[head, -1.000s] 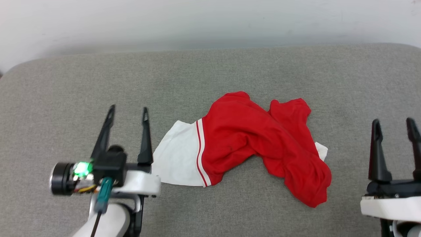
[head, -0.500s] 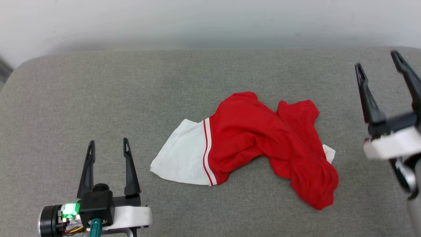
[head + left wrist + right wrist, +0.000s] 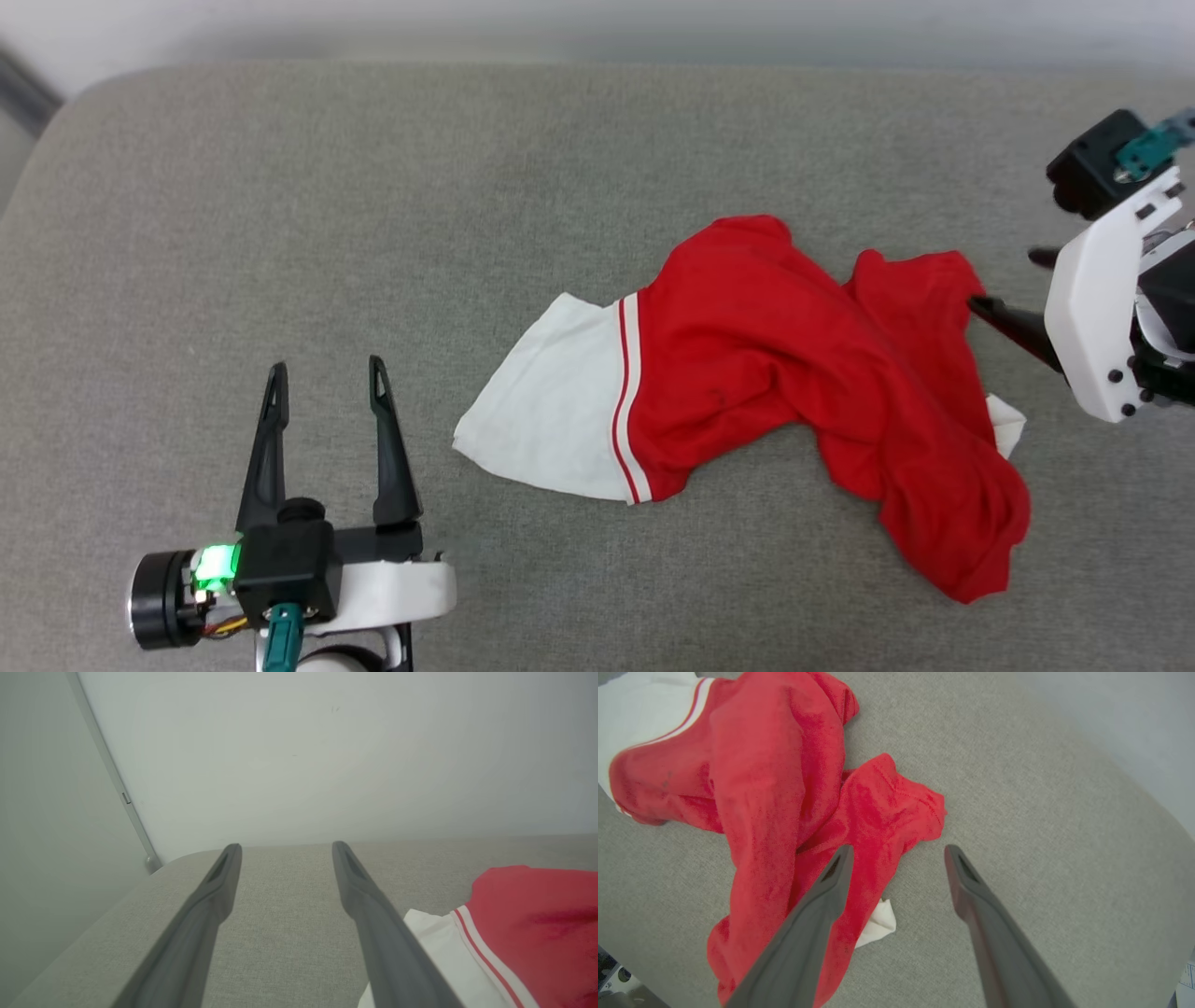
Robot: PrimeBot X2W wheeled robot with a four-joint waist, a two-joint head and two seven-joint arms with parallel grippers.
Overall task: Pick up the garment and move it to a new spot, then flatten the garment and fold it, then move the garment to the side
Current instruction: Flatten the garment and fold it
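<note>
The garment lies crumpled on the grey padded surface, mostly red, with a white sleeve and red-white trim spread toward the left. My left gripper stands open at the lower left, fingers pointing away, a short gap from the white sleeve. In the left wrist view the gripper holds nothing, and the garment lies off to the right. My right gripper comes in from the right edge, turned toward the garment's red far-right fold. In the right wrist view it is open, one finger over the red cloth, the other over bare surface.
A pale wall rises behind the surface's rounded far edge. The surface's rounded left corner shows at the upper left. Bare grey fabric stretches left of and in front of the garment.
The head view has tilted downward. My right gripper moved in from the lower right and swung round to point left at the garment. My left gripper drew back from the white sleeve.
</note>
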